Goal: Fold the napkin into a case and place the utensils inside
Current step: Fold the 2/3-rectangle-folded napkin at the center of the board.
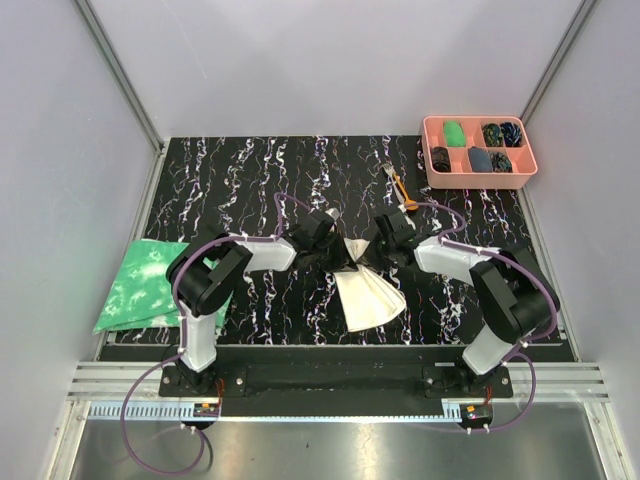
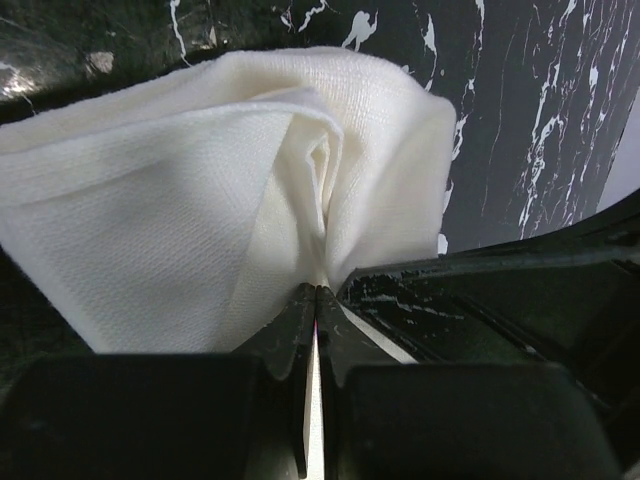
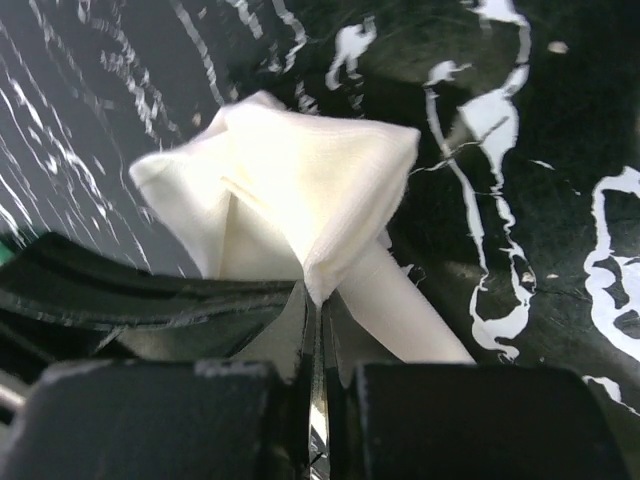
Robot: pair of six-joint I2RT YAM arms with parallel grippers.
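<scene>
Two pincers, both clamped on cloth: the left gripper (image 2: 316, 292) has its jaws pressed together on a bunched fold of the napkin (image 1: 370, 298), and the right gripper (image 3: 318, 295) is likewise closed tight on a corner of layered fabric. The napkin sits mid-table between the arms, gathered to a point where the grippers meet and fanning out toward the near edge (more a cone than a strip). Judging by that, folding is under way but the case is not formed yet, with no narrow layered pocket visible. The utensils (image 1: 398, 184) lie on the table (image 1: 250, 180) further back, near the pink tray (image 1: 478, 119) and well apart from the napkin, so nothing is inserted. Left to do: finish the folds, flatten, then load the utensils.
</scene>
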